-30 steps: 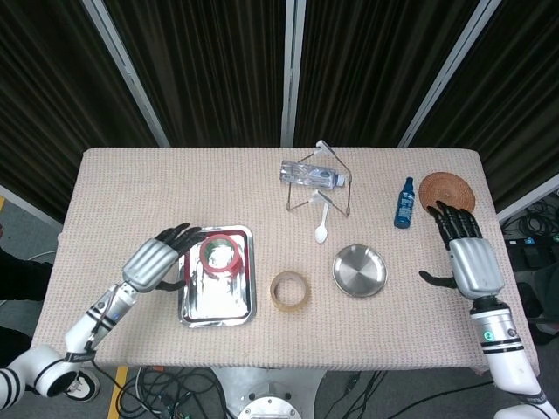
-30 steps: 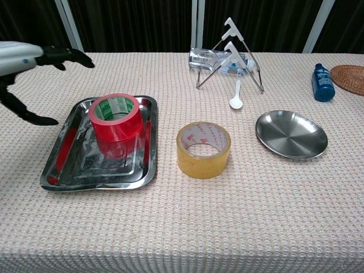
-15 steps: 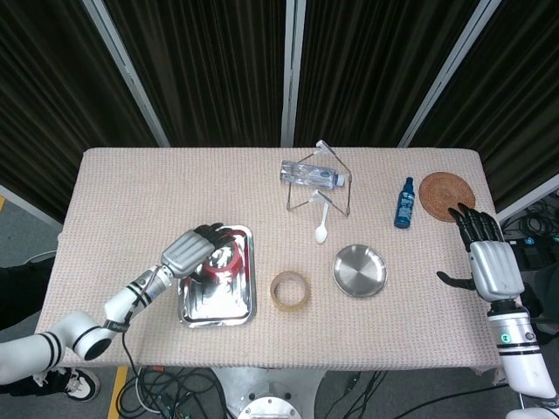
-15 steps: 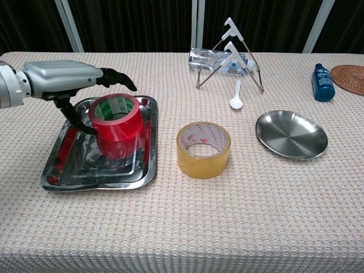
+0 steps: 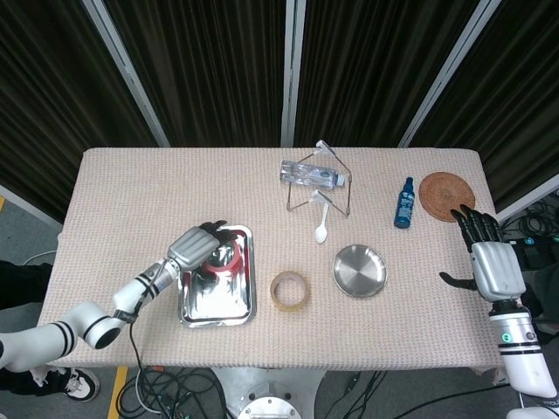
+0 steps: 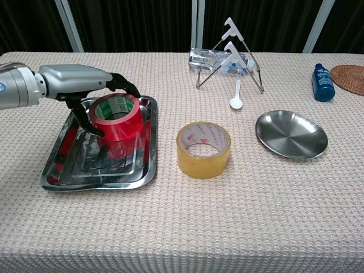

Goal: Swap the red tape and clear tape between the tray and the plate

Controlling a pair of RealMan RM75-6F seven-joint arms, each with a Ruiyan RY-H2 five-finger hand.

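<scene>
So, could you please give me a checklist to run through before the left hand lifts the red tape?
1. Left hand around the red tape, thumb on the near side, fingers over the far rim: ok.
2. Grip closed firmly: cannot tell.
3. Red tape upright in the tray: ok.
4. Plate free to receive it: ok.
5. Clear tape on the cloth between tray and plate, in the carry path: not ok.
6. Right hand off to the side, holding nothing: ok.
</scene>
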